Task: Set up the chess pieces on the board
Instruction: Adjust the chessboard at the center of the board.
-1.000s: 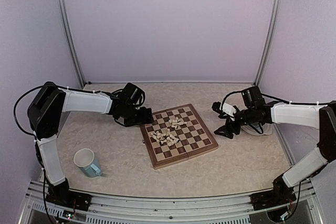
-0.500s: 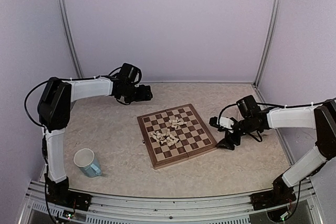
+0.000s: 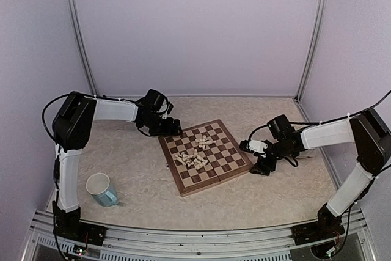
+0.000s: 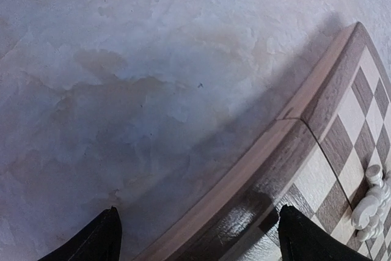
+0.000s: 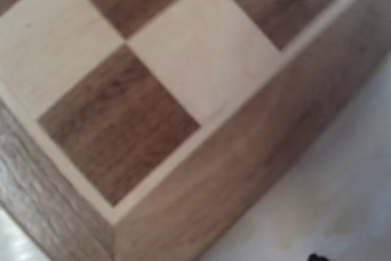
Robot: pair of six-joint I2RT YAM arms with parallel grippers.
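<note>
The wooden board lies at mid-table with the chess pieces heaped in a loose pile on its middle squares. My left gripper hovers at the board's far-left corner. In the left wrist view it is open, its black fingers straddling the brown border, and one cream piece shows at the right edge. My right gripper sits at the board's right corner, jaws apart and empty. The right wrist view is a blurred close-up of that corner, with only a speck of one fingertip showing.
A light blue mug stands near the front left. Metal frame posts and pale walls enclose the table. The left arm's elbow rises at the left; the right arm stretches in from the right.
The left gripper swung from the back left to the board's far-left corner. The right gripper moved down, closer to the board's right corner, and its jaws narrowed a little.
</note>
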